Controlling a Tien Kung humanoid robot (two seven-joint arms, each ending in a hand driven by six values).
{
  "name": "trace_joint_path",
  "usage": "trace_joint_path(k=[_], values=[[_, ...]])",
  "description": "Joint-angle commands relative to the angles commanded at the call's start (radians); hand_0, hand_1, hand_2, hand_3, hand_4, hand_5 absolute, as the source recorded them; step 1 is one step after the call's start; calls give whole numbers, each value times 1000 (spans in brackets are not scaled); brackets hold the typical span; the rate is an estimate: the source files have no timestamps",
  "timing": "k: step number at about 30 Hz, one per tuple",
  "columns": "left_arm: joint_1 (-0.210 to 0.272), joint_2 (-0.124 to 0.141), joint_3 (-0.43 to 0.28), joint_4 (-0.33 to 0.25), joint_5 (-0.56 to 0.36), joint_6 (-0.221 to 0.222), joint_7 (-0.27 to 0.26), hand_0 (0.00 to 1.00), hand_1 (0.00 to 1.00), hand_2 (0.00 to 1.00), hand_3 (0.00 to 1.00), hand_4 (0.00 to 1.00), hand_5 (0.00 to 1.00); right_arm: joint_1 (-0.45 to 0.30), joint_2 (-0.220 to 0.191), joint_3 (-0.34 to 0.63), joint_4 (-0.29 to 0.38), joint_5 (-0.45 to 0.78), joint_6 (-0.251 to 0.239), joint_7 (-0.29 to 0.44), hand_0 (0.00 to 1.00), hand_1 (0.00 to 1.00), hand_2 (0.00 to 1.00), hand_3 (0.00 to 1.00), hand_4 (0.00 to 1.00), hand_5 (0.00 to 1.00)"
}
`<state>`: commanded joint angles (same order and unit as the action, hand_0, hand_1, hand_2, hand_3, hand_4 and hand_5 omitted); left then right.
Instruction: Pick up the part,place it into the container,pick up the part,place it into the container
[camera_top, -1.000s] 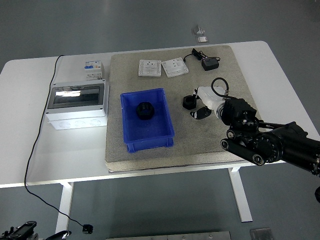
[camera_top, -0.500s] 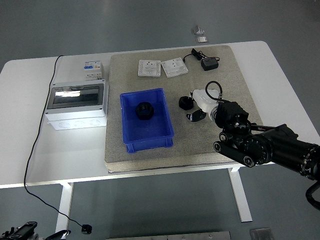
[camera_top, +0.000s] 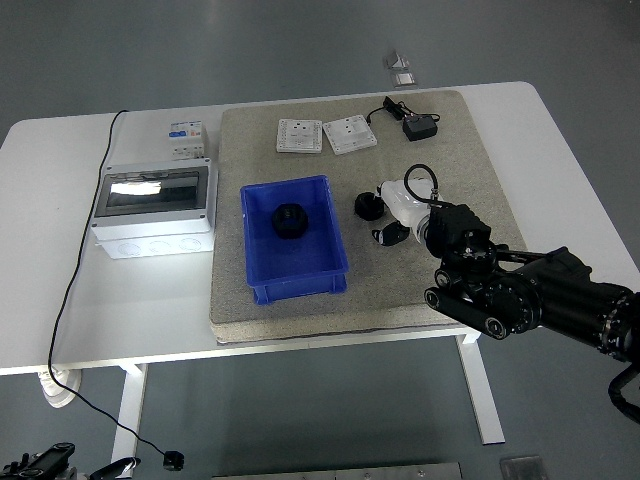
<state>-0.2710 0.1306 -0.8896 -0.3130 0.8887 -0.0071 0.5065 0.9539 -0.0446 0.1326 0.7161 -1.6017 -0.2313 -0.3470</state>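
Observation:
A blue container (camera_top: 257, 262) sits on the grey mat (camera_top: 460, 170) left of centre, with one black round part (camera_top: 290, 220) inside it. My right hand (camera_top: 380, 216) reaches in from the lower right. Its white fingers (camera_top: 402, 199) are closed on a second black round part (camera_top: 367, 206), held just right of the container's right wall, low over the mat. A dark fingertip (camera_top: 389, 236) shows below the part. The left arm is mostly out of view.
A white electrical box with a clear lid (camera_top: 155, 208) stands left of the mat, with a small circuit breaker (camera_top: 186, 138) behind it. Two white socket plates (camera_top: 326, 134) and a black adapter (camera_top: 418, 126) lie at the mat's far side. A black cable (camera_top: 75, 280) runs off the table's left.
My right hand has moved left toward the blue container, carrying the black part with it. The part in the container has not moved.

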Motion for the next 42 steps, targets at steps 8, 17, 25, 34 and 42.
trace_joint_path(k=[8, 17, 25, 34, 42], values=[[5, 4, 13, 1, -18, 8, -10, 672, 681, 714, 622, 816, 646, -31, -84, 61, 93, -112, 17, -26, 845, 680, 696, 643, 725, 279], [10, 4, 21, 1, -32, 14, -18, 670, 680, 713, 618, 812, 641, -73, -162, 106, 175, -152, -6, -20, 846, 680, 696, 644, 718, 278], [5, -2, 2, -1, 0, 8, -7, 669, 678, 710, 613, 806, 637, -21, -80, 57, 94, -21, -71, 35, 851, 728, 810, 834, 727, 268], [5, -3, 8, 1, -10, 10, -17, 668, 676, 709, 610, 799, 629, 49, 45, -100, -68, 163, -51, 81, 938, 922, 965, 998, 728, 260], [6, -2, 12, 2, -19, 14, -26, 668, 676, 709, 609, 797, 624, 70, 45, -62, -106, 146, 49, 80, 963, 941, 968, 998, 721, 257]])
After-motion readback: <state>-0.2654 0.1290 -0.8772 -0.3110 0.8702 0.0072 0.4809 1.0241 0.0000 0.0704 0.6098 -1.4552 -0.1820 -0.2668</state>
